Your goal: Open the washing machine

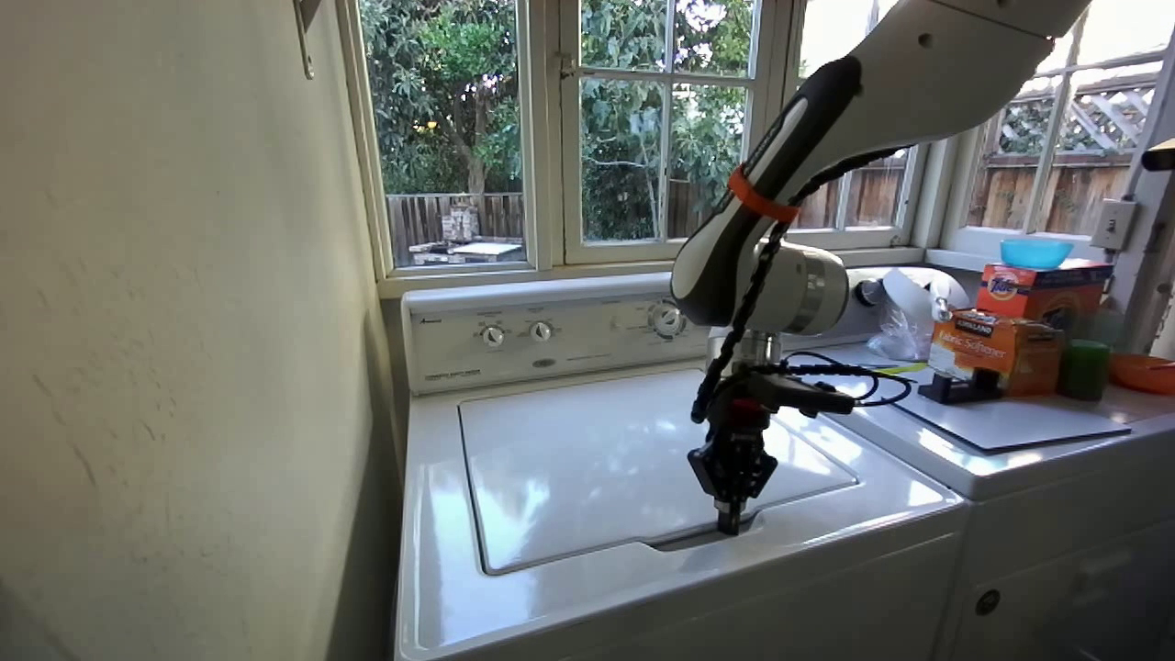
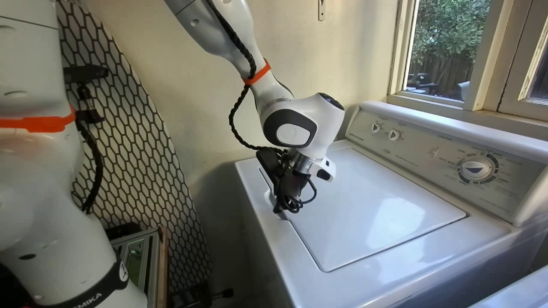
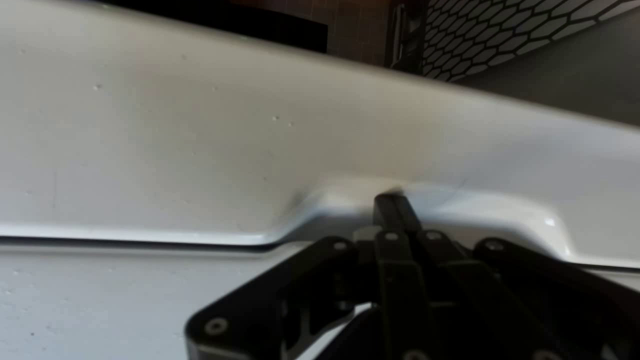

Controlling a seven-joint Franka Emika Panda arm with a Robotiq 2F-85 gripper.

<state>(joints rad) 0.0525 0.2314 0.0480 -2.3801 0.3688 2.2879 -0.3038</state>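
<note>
Paned windows [image 1: 546,138] stand behind the white top-loading washing machine [image 1: 597,459], which sits between a pale wall [image 1: 184,321] and another white appliance [image 1: 1056,528]. The washing machine's lid [image 2: 364,205] lies closed, and I hold my gripper [image 3: 391,210] pressed together, its tip down in the recess [image 3: 480,210] at the lid's front edge.

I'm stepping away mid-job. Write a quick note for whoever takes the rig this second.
Gripper: shut, nothing seen between the fingers. Their tips are down in the recess at the front edge of the lid; can't tell whether they are hooked under it.
Washing machine: lid down.
Done: fingers in the recess.
Left: the whole opening. I'd probably work the tips under the lid's edge, then lift it up and back toward the knob panel.
</note>
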